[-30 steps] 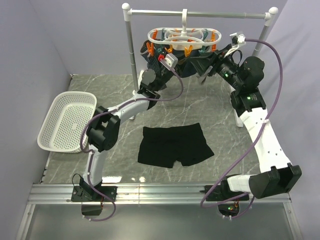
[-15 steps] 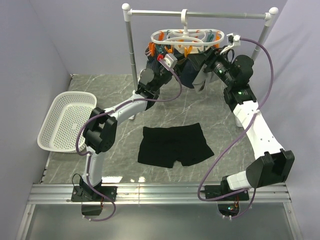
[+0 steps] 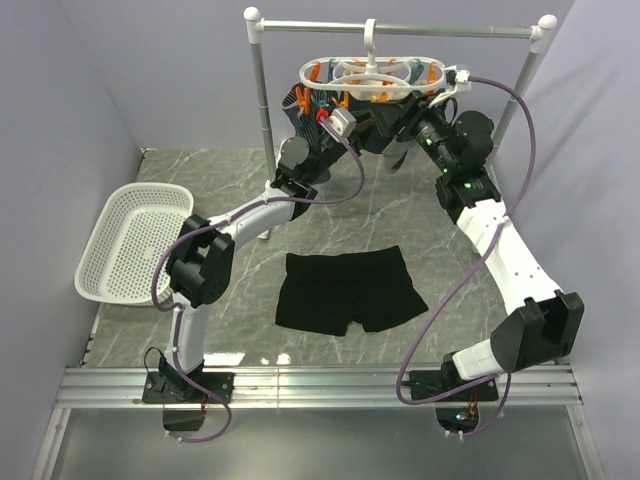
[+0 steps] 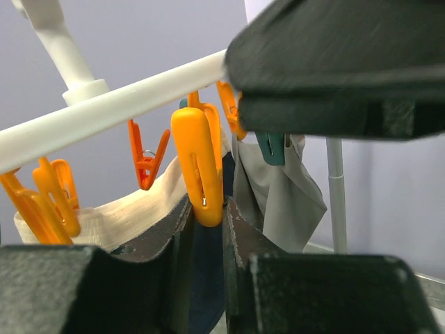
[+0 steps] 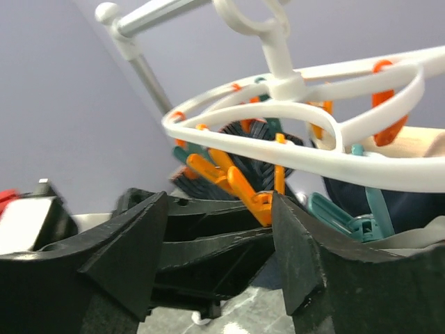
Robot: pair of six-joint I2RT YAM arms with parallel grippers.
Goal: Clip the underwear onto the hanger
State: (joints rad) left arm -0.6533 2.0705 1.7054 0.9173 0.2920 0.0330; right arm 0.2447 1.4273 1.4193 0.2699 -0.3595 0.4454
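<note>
The black underwear (image 3: pixel 350 290) lies flat on the marble table, mid front, with no gripper near it. The white oval hanger (image 3: pixel 372 73) hangs by its hook from the rail; it also shows in the right wrist view (image 5: pixel 292 115). My left gripper (image 3: pixel 335 103) is raised under the hanger's middle. In the left wrist view it (image 4: pixel 206 216) is shut on the lower end of an orange peg (image 4: pixel 198 156). My right gripper (image 3: pixel 398 115) is under the hanger's right side, partly open and empty (image 5: pixel 219 236), with an orange peg (image 5: pixel 240 184) beside its right finger.
The silver rail stand (image 3: pixel 400 27) spans the back. A dark striped garment (image 5: pixel 261 142), a grey cloth (image 4: pixel 278 188) and a cream cloth (image 4: pixel 118 212) hang from pegs. A white basket (image 3: pixel 140 240) sits at the table's left edge. Purple walls close both sides.
My right arm has swung left and in, bringing its gripper closer under the hanger. The hanger has shifted slightly to the right. My left gripper has stayed at the pegs.
</note>
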